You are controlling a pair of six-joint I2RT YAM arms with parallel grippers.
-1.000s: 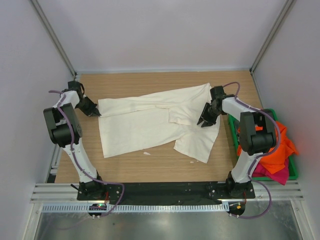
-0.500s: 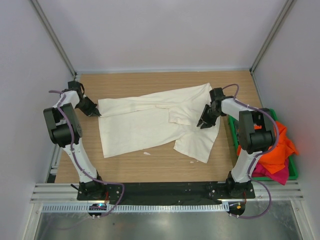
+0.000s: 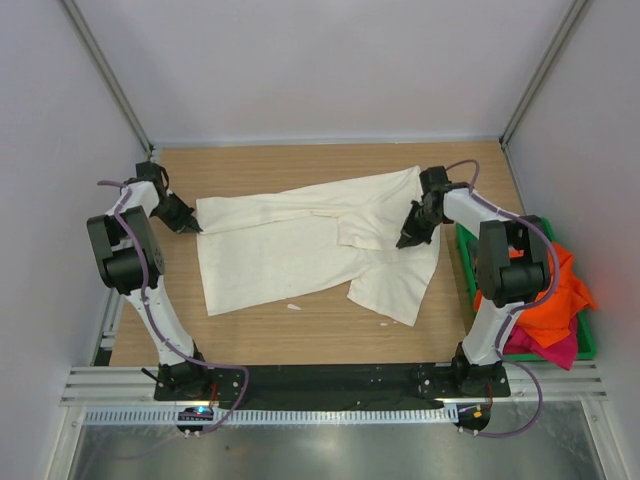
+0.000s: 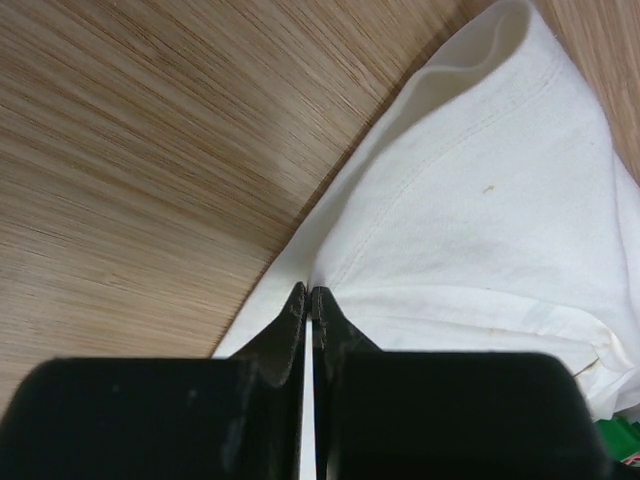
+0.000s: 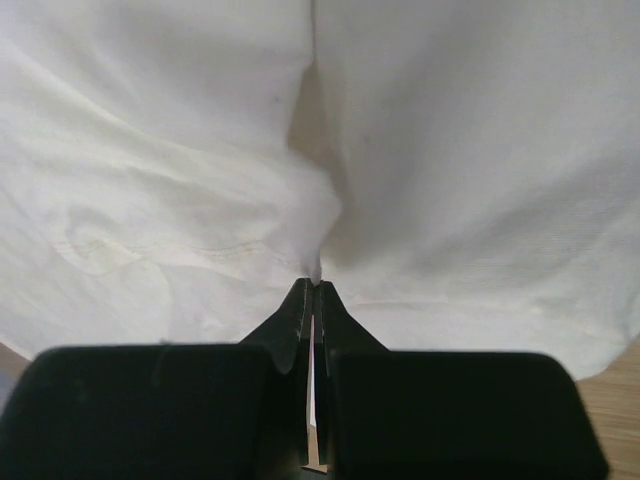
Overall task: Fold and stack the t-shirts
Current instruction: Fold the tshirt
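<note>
Frankly, plenty to snag here. Nearest the bases, at the right, in the green bin (image 3: 466, 285): an orange t-shirt (image 3: 556, 300) and a magenta t-shirt (image 3: 548, 350), heaped unfolded and spilling past the rim, so liable to be dragged out if brushed by the right arm (image 3: 508, 262) on a wide swing. Further in, spread crookedly on the wooden table (image 3: 300, 335): the cream-white t-shirt (image 3: 290, 250), its far part lapped over itself (likely to end up as a crease buried inside any fold laid over it). Could slip from either pinch, with only a thin ridge of cloth caught each time; would then fall slack and skew the fold. Could also twist or stretch if pulled unevenly from two holds so well apart. Then the end effectors. At the far-left corner of the cloth, the left gripper (image 4: 310, 295): pressed together on a thin edge of the cream fabric, low over the bare wood just beside the hem. Toward the far right of the same shirt, the right gripper (image 5: 313, 285): likewise squeezed tight, nipping a small peak of cream cloth drawn up between the tips, with fabric all around beneath.
</note>
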